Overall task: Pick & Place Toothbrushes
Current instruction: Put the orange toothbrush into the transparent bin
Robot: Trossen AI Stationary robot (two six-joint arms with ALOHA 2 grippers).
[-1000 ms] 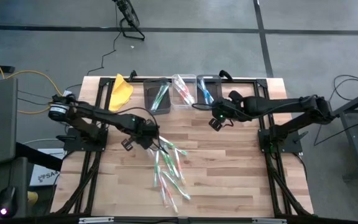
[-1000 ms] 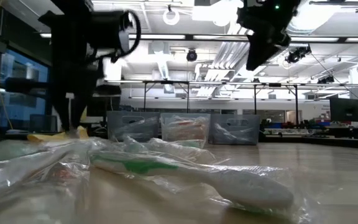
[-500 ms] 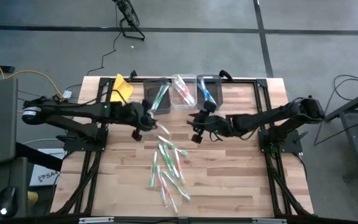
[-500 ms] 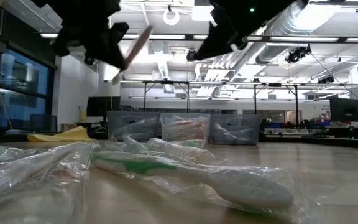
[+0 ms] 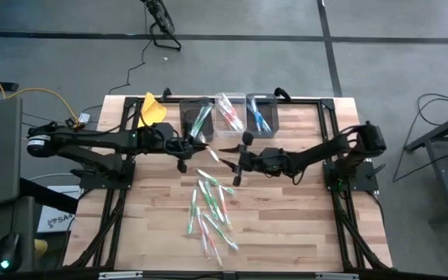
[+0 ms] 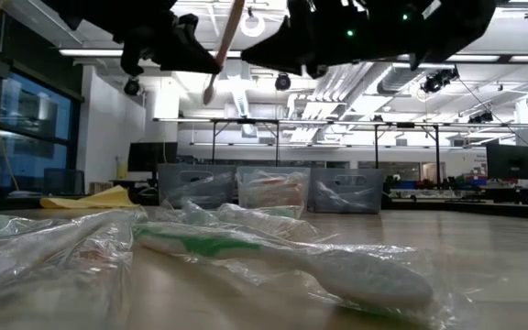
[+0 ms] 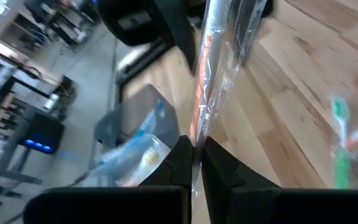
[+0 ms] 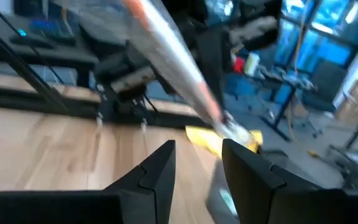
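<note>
A wrapped toothbrush with a red-orange streak (image 7: 211,74) is pinched by its end in the left gripper (image 5: 183,148), whose fingers are clenched tight on it, and it is carried in the air over the table (image 5: 302,202) just in front of the three bins at the far edge. In the low view the same brush (image 6: 223,46) hangs tilted, well clear of the wood. The right gripper (image 5: 238,165) is held close opposite, its fingers (image 8: 160,168) parted around nothing, with the brush crossing just ahead of them — a handover looks to be the step in hand, though a direct drop into a bin cannot be ruled out. If a handover is meant, the brush should be brought squarely between the parted fingers, and the shaft, not only the loose wrapper, should be taken, since the film is likely to slip. The left grip should be released only once the right has closed. By its colour the brush would belong with the reddish ones in the middle bin (image 5: 229,113), between the green-filled bin (image 5: 197,120) and the blue-filled bin (image 5: 260,115); this is a judgement from colour alone. The remaining toothbrushes (image 5: 208,210) lie scattered on the wood nearer the front — they should be left undisturbed. A yellow cloth (image 5: 151,111) lies beside the bins.
</note>
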